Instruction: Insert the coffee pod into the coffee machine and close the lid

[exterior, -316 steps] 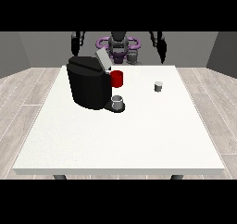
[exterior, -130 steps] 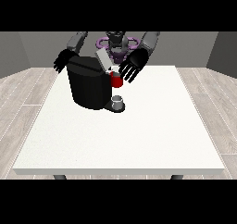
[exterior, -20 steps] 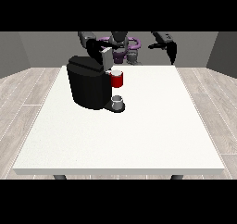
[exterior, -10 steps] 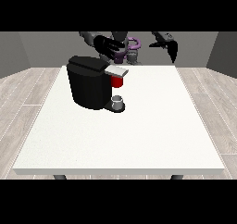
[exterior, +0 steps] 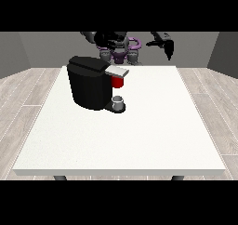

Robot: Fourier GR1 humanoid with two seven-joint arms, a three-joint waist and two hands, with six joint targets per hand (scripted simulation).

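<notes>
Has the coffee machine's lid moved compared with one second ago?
Yes. The lid has swung down and now lies flat over the red part of the coffee machine, which stayed put.

Since the earliest picture, we see that the small grey coffee pod which stood on the white tabletop (exterior: 139,140) at about three o'clock from the black coffee machine (exterior: 90,83) has gone from that spot. The machine's grey lid (exterior: 116,71), which stood raised over the red pod holder (exterior: 118,82) until half a second ago, now lies flat across its top. The black hand at the view's left (exterior: 110,42), which reached down onto the lid, has pulled up and back to twelve o'clock of the machine. The black hand at the view's right (exterior: 163,43) has lifted away too, and hangs high at about two o'clock.
</notes>
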